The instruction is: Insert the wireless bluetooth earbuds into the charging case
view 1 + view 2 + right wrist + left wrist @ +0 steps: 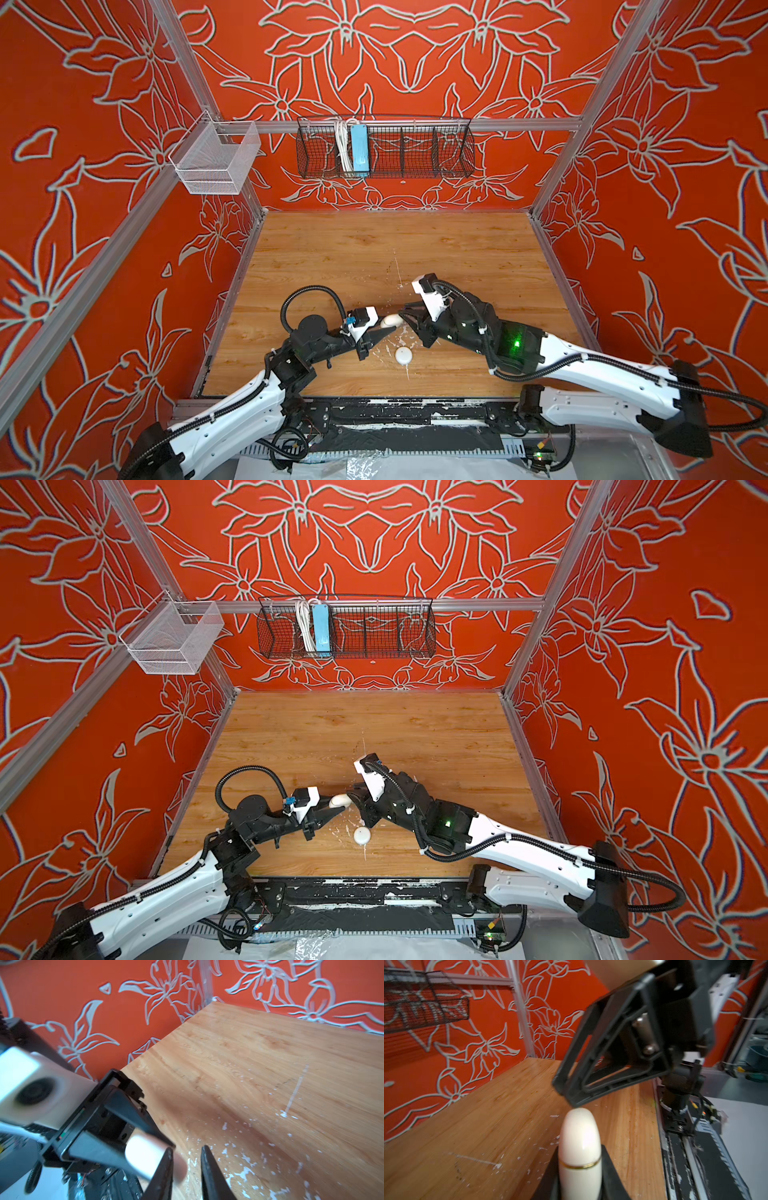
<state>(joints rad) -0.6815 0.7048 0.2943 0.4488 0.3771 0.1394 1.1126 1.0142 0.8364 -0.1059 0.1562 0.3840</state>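
Firstly, surroundings. Red flowered walls (104, 208) enclose three sides. On the back rail hangs a black wire basket (415, 149) holding a blue power strip (359, 149) and a coiled white cable (341, 145). A white mesh basket (216, 160) hangs at the back-left corner, clear of the arms. White paint flecks (380, 353) and one long scratch mark the wooden counter (374, 257) around its middle.

Item: cream case (392, 320), gold seam round it, stood on edge and clamped in the left claw (390, 324). It sits directly between the two claws.

Item: right claw (402, 315), fingers a little apart with bare counter showing in the gap and nothing between them in the right wrist view (187, 1148). Its tip meets the far end of the cream case; whether it touches cannot be told.

Item: a plain white round puck, lying flat on the counter in both top views (361, 835). It lies toward the front edge from the point where the claws meet, apart from both and held by neither, among the flecks.

Room: the whole back half of the counter is open. Metal frame posts (540, 208) bound the sides, and a black front rail (395, 411) with chipped paint runs just beyond the puck.
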